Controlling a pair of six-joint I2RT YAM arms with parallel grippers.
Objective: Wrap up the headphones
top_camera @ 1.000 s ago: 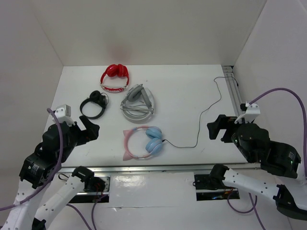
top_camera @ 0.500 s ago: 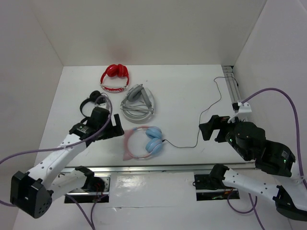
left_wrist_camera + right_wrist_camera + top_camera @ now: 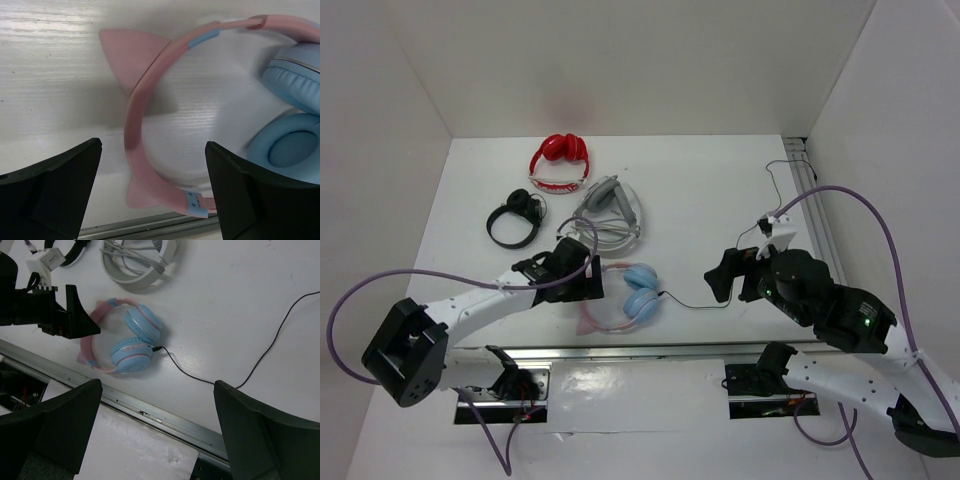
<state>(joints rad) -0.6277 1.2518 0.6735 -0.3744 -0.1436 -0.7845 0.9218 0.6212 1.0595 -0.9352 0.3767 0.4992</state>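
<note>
- Headphones (image 3: 625,297): lie flat on the desk (image 3: 700,200) close to its near edge, with the pink headband (image 3: 134,125) to the left and the blue ear cups (image 3: 642,290) to the right, side by side.
- Left jaws: wide open and holding nothing. In the left wrist view the fingers stand either side of the headband's curve, one cat ear (image 3: 131,60) just ahead of them. Contact with the band cannot be confirmed.
- Right jaws: wide open and holding nothing. They hang above the desk to the right of the ear cups, over the near run of the cable (image 3: 172,361).
- Cable: plugged in at the ear cups and lying loose. It runs right along the desk, then bends away toward the far right corner. No turn is wound yet.
- Step in hand, as judged: approach. The left side is lining up to pin the headband and the right side to take the cable.
- Next move calls for: closing the left jaws squarely on the band without shifting it, then lowering the right jaws to desk level to pinch the thin cable near the plug.
- Farther back, well apart: a grey pair (image 3: 608,212), a black pair (image 3: 513,220) and a red pair (image 3: 558,162). None is part of this job.
</note>
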